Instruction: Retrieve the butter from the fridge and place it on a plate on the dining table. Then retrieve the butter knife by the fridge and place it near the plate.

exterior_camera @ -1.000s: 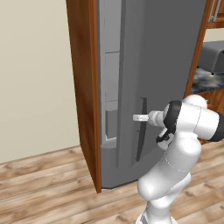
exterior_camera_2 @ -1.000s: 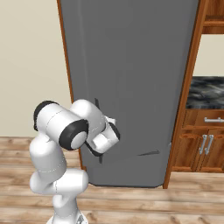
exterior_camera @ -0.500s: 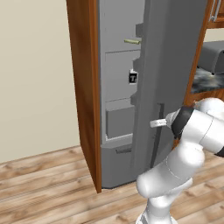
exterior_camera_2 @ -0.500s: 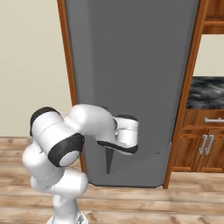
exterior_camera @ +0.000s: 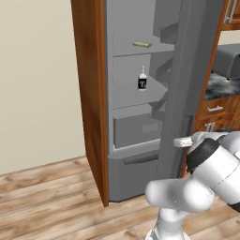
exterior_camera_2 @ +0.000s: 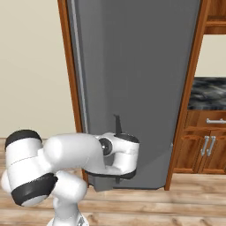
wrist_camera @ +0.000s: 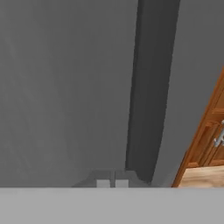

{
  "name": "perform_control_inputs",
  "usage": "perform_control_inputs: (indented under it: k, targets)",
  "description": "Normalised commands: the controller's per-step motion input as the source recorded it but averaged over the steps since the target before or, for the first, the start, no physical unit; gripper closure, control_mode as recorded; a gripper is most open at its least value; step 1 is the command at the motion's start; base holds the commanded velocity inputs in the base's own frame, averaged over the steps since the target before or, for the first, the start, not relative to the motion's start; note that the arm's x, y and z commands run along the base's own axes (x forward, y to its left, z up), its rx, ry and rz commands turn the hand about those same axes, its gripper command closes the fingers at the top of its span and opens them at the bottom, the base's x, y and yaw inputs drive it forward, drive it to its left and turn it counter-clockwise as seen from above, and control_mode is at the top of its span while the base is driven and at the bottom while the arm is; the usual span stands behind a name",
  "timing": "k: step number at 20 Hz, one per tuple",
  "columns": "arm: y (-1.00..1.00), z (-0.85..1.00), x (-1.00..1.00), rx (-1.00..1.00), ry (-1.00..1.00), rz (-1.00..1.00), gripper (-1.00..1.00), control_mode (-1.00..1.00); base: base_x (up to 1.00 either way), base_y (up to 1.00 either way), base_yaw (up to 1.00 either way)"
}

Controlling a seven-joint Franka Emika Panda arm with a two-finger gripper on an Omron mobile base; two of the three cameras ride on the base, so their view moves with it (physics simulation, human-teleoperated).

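Note:
The fridge [exterior_camera: 131, 117] stands open, its dark grey door [exterior_camera: 187, 70] swung out to the right. The butter [exterior_camera: 142, 45], a slim pale stick, lies on an upper shelf inside. My gripper [wrist_camera: 112, 183] is shut with nothing between its fingertips and faces the door's grey surface at close range. The hand [exterior_camera_2: 120, 152] sits low against the door's outer face [exterior_camera_2: 141, 66], and in the left base view it is beside the door's edge [exterior_camera: 183, 141], well below and right of the butter. The plate, the dining table and the butter knife are out of view.
A small white bottle with a dark label [exterior_camera: 142, 80] stands one shelf below the butter. Wood cabinets with metal handles [exterior_camera_2: 207, 145] and a marbled wall counter [exterior_camera_2: 209, 92] lie right of the fridge. A beige wall [exterior_camera: 37, 79] and wood floor [exterior_camera: 51, 206] are to the left.
The fridge door has swung much wider, uncovering the shelves, the butter and the bottle. The hand travelled right with the door, and the fingers have closed together.

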Motion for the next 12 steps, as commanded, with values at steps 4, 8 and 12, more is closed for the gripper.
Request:
perform_control_inputs:
  k: [4,8,12]
  targets:
    - [-1.00,0.28,0.00,0.17,0.00,0.28,1.00,-1.00,0.00,0.00,0.00]
    - [-0.99,0.44,0.00,0.09,0.12,0.23,1.00,-1.00,0.00,0.00,0.00]
    - [-0.64,0.44,0.00,0.04,0.21,0.02,-1.00,-1.00,0.00,0.00,0.00]
